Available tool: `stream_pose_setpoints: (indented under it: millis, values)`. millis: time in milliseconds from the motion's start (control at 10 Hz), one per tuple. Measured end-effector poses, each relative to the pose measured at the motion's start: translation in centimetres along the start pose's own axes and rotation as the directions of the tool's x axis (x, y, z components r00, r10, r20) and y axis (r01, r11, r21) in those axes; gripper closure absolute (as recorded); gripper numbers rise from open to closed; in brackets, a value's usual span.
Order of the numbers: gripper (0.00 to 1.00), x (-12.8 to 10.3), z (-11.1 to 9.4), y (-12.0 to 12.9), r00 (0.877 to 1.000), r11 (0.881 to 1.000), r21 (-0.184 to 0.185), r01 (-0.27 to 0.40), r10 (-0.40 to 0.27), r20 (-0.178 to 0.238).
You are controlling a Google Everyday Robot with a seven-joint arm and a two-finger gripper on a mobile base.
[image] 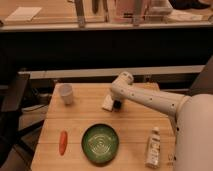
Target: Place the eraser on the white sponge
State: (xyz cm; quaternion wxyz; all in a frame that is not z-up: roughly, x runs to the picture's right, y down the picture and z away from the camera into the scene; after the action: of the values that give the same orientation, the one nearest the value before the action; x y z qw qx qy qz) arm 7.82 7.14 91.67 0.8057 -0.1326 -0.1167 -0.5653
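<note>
My tool hangs low over the far middle of the pale wooden worktop, at the end of my white arm, which reaches in from the right. Whether its fingers are spread or pressed together I cannot tell from here. A small dark block sits right at its tip; I take it for the nearly black rectangular eraser, though I cannot tell whether I am gripping it or only touching it. Just to its left, touching or all but touching, lies the small flat white rectangular sponge, partly covered by my arm.

Further left, on the far left part of the worktop, stands a white cup, upright and well apart from the sponge. Nearer, in the middle, lies a round green plate. To its left, near the left edge, is a slim orange carrot-shaped thing. On the near right, beside my arm's bulky white body, lies a clear bottle with a white cap.
</note>
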Motion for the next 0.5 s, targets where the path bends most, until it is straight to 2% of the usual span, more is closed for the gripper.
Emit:
stream_pose_setpoints:
  millis: [200,300,500]
  values:
    - [0.90,-0.06,0.04,-0.16,1.000,1.000,0.004,0.006,-0.006,0.001]
    - [0.84,-0.06,0.02,-0.25,1.000,1.000,0.007,0.010,-0.010,0.001]
    - [0.84,-0.05,0.03,-0.36,1.000,1.000,0.010,0.016,-0.016,0.001]
